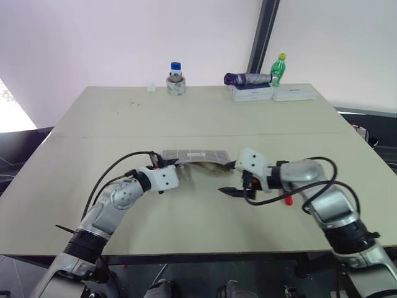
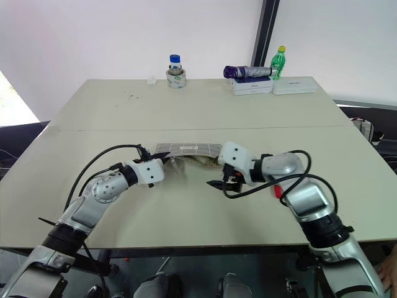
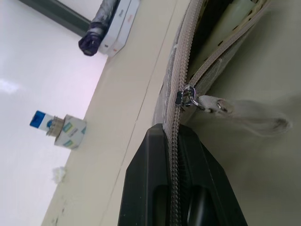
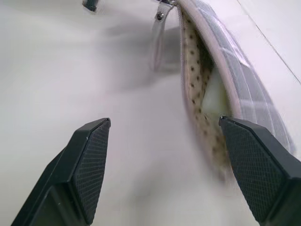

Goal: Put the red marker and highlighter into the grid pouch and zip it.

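Grid pouch (image 1: 197, 156), mid-frame, gapes while the left gripper (image 3: 181, 155) pinches its zipper end. The right gripper (image 4: 164, 165) hangs spread and empty; the red marker (image 1: 287, 200) at lower right may roll, or the mouth may sag shut.

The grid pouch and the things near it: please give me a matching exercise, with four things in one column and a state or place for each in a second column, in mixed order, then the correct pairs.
Things:
1. grid pouch
2. left gripper
3. right gripper
4. green bottle

States or places:
A. fingers spread wide, nothing between them
B. lying on the table, mouth open, dotted lining showing
C. standing at the far edge of the table
D. shut on the zipper edge of the pouch

Pairs: 1-B, 2-D, 3-A, 4-C
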{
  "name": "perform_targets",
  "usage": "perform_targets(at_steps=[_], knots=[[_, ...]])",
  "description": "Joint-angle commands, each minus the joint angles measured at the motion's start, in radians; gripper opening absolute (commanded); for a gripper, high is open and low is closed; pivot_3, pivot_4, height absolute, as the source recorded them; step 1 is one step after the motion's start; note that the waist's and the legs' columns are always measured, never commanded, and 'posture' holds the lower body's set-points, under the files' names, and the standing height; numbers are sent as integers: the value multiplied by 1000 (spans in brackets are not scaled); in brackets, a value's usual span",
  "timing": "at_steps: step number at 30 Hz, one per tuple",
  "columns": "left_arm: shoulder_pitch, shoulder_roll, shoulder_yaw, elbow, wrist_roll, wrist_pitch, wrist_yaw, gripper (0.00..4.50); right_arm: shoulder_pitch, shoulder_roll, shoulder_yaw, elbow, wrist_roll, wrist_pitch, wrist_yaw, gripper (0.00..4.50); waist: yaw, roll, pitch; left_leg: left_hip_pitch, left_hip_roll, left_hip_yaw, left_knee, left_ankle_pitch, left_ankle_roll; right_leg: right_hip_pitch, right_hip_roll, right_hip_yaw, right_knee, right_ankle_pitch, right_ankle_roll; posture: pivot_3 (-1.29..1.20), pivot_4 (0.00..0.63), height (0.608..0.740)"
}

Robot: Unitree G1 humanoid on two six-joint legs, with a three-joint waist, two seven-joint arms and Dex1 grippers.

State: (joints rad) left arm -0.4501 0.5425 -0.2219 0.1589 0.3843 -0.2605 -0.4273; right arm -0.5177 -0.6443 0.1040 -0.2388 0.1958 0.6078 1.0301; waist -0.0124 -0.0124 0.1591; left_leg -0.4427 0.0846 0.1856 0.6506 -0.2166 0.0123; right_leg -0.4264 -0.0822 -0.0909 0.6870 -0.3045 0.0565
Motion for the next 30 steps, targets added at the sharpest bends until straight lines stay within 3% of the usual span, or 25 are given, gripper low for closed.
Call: perform_targets(at_steps=[1, 8, 13, 22, 25, 30], knots=[[-11, 3, 19, -6, 6, -2, 27, 0, 53, 45, -181, -10, 58, 82, -159, 3839, 0, 0, 0, 0, 0, 0, 0, 0, 0, 0, 0, 0, 0, 0, 0, 0, 150, 738], [-18, -13, 1, 25, 8, -22, 42, 0, 328, 181, -347, -30, -116, 0, -610, 3839, 5, -1, -1, 0, -1, 0, 0, 2, -3, 1, -2, -1, 0, 0, 0, 0, 150, 738], [-48, -32, -8, 69, 10, -47, 40, 0, 465, 244, -323, -150, -168, 51, -739, 3839, -5, -1, -1, 1, -1, 0, 0, 2, -3, 1, 0, 0, 0, 0, 0, 0, 150, 738], [-67, -41, -18, 101, 8, -75, 35, 0, 476, 329, -342, -229, -126, 257, -830, 3839, -2, -1, -1, 1, 0, -1, 0, 1, -2, 1, 0, 0, 0, 0, 0, 0, 150, 738], [-65, -41, -18, 98, 8, -74, 35, 0, 456, 346, -359, -230, -104, 308, -846, 2997, -2, -1, -1, 1, 0, -1, 0, -1, 1, 1, 0, 0, 0, 0, 0, 0, 150, 738], [-58, -36, -13, 91, 8, -68, 38, 0, 422, 306, -320, -221, -93, 287, -814, 403, -1, -1, -1, 0, -1, -1, 0, -1, 1, 1, 0, 0, 0, 0, 0, 0, 150, 738]])
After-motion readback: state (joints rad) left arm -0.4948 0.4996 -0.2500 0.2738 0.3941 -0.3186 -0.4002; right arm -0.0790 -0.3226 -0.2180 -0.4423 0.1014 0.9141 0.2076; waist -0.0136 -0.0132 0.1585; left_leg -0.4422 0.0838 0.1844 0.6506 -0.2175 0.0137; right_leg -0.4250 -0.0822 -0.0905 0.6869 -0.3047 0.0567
